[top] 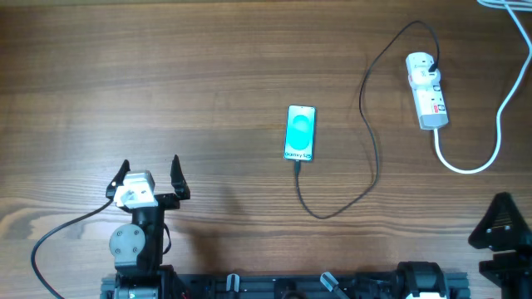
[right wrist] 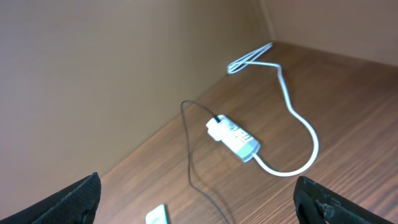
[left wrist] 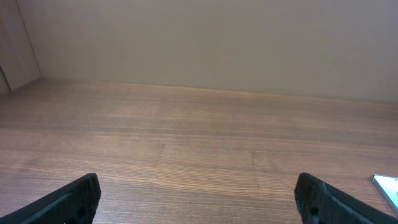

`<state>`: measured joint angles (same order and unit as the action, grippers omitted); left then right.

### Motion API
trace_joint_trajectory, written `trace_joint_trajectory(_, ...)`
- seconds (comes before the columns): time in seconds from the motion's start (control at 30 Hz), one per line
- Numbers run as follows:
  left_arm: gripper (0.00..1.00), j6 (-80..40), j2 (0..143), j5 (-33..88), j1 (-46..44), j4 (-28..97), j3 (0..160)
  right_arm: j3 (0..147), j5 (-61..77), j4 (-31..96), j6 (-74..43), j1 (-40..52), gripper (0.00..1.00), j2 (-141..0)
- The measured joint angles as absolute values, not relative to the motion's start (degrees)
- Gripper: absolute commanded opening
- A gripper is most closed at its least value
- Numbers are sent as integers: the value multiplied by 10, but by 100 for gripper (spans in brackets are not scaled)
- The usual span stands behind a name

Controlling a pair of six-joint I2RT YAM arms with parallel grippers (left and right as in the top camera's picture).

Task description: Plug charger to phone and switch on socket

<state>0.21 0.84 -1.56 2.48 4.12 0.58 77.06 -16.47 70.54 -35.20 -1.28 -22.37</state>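
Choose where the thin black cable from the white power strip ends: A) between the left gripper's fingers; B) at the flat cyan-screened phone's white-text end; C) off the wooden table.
B: the thin black cable loops from the white power strip and meets the cyan-screened phone at that end.

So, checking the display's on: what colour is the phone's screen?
The phone screen is bright cyan, clearest in the overhead view.
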Motion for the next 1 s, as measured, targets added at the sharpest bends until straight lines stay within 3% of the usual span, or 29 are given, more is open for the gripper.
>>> trace_joint_trajectory(0.3, 100, 2, 8, -14, 25, 41, 6, 737, -221, 654, -332, -13, 100, -221)
trace_joint_trajectory(0.53, 100, 2, 8, -14, 25, 41, 6, 513, -144, 382, -206, -13, 100, -201)
trace_joint_trajectory(0.67, 100, 2, 8, -14, 25, 41, 6, 333, -72, 204, -180, -13, 100, -122)
trace_joint_trajectory(1.0, 100, 2, 8, -14, 25, 41, 6, 100, -12, 10, -176, -14, 100, -12)
